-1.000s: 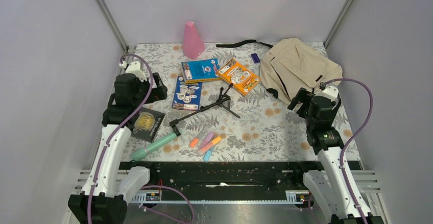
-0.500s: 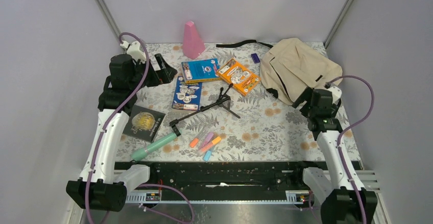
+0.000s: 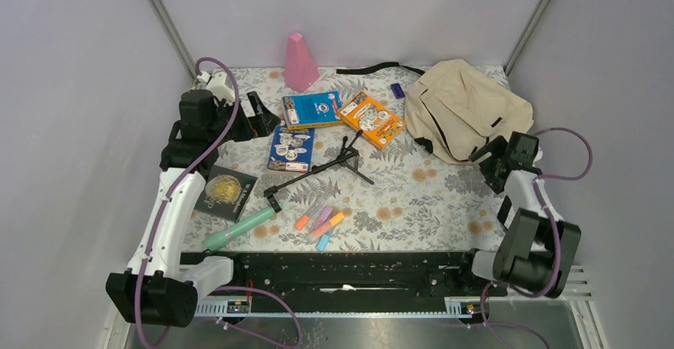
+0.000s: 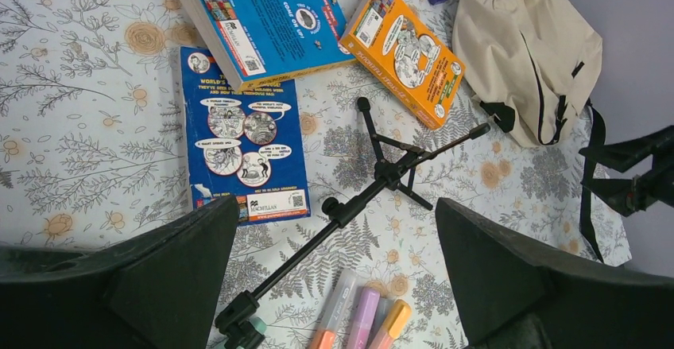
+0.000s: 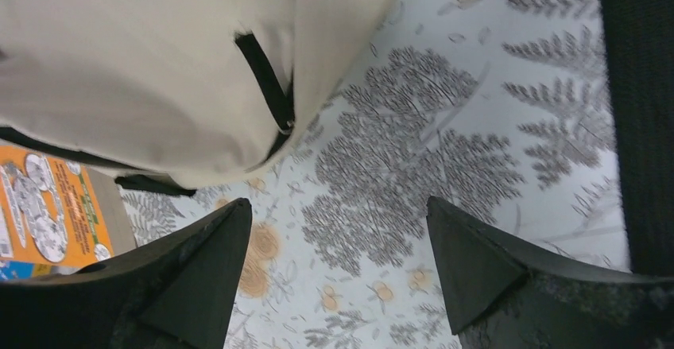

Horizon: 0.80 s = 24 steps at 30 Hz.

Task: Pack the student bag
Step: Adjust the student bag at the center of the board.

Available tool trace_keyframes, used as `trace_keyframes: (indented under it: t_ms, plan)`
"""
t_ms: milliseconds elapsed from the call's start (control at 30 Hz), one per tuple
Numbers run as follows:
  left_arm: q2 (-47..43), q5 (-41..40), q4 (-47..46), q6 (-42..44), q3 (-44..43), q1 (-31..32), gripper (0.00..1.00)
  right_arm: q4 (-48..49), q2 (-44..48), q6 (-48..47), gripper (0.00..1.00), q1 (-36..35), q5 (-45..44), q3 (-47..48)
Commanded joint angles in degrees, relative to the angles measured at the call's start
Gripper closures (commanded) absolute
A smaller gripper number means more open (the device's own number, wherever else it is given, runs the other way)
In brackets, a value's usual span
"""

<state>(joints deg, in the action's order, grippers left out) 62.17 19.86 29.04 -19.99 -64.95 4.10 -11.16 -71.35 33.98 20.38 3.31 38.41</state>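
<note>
The student bag is a beige backpack with black trim, lying flat at the back right of the table. It also shows in the left wrist view and the right wrist view. My right gripper hovers just off the bag's near corner, open, with only tablecloth between its fingers. My left gripper is open above the table's left side, beside a blue book and a blue comic book. An orange book lies left of the bag.
A black tripod lies across the middle, with several highlighters and a teal tube near the front. A black book sits at the left. At the back stand a pink cone, a purple block and a black strap.
My right arm has come down toward the table, its gripper still by the bag's near corner, jaws slightly narrower. My left gripper has moved back and right toward the books.
</note>
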Motion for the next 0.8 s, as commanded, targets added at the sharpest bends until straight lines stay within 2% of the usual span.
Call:
trace_keyframes:
  t_ms: [0,167,300,767]
  plan:
    - [-0.1,2.0,-2.8,0.1,0.2,-0.1,0.01,4.5,-6.5,2.0,0.14,0.3,4.9,6.3]
    - [0.1,2.4,-2.8,0.1,0.3,-0.6,0.01,6.4,-13.4,2.9,0.19,0.3,7.0,10.3]
    - [0.3,2.8,-2.8,0.0,0.4,-0.9,0.01,3.8,-18.4,2.4,0.23,0.3,6.9,14.1]
    - [1.3,4.2,-3.0,-0.2,0.5,-1.3,0.01,-2.4,-25.7,2.7,0.29,-0.8,4.1,19.0]
